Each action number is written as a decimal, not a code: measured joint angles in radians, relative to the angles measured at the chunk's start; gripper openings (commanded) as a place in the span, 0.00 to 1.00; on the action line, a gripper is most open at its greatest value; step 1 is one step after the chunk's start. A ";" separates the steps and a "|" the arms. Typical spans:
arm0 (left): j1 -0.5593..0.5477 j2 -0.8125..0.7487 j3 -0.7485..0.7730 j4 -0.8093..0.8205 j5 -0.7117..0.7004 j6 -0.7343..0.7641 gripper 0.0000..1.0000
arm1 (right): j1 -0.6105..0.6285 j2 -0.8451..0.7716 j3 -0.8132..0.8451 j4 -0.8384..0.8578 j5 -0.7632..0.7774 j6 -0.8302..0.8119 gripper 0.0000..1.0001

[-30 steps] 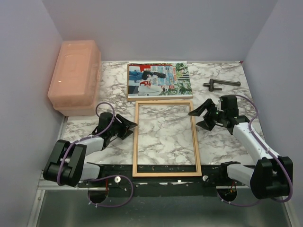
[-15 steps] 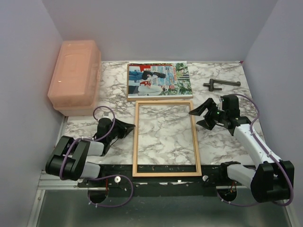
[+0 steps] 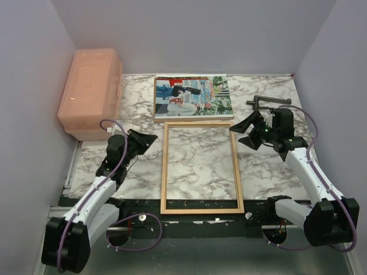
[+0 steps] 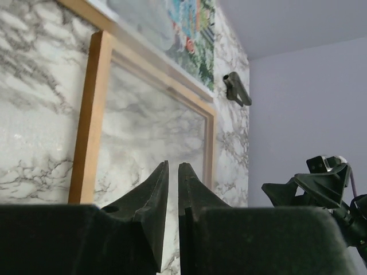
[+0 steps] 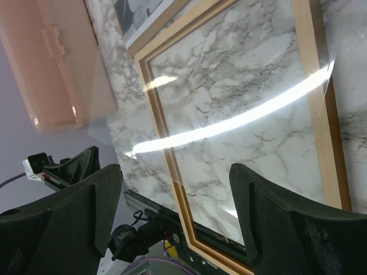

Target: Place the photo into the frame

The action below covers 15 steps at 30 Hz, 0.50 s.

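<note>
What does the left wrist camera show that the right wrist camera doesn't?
Only the left wrist view shows the dark metal tool near the wall and the right arm. Only the right wrist view shows the pink plastic box and the left arm. Both show the wooden frame lying on the marble table, with part of the photo just beyond it.

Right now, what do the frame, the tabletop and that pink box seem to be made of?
The frame looks like light wood, matte orange-brown with faint grain. The tabletop shows a grey-veined white marble pattern, but its slight sheen suggests a printed laminate or film; hard to tell. The pink box seems translucent plastic, softly glossy with moulded edges.
</note>
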 measured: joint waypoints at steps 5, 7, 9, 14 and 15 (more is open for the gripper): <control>0.000 -0.144 0.122 -0.171 -0.020 0.074 0.04 | 0.000 0.014 0.077 -0.003 -0.012 -0.033 0.84; 0.000 -0.186 0.191 -0.240 -0.021 0.113 0.01 | 0.000 0.022 0.110 -0.007 -0.016 -0.052 0.89; 0.000 -0.214 0.267 -0.294 -0.015 0.149 0.01 | 0.000 0.030 0.142 -0.008 -0.022 -0.071 0.91; 0.001 -0.230 0.439 -0.361 0.078 0.221 0.00 | 0.000 0.048 0.208 -0.006 -0.045 -0.107 0.94; 0.001 -0.225 0.473 -0.375 0.107 0.232 0.00 | 0.000 0.051 0.218 -0.006 -0.051 -0.114 0.94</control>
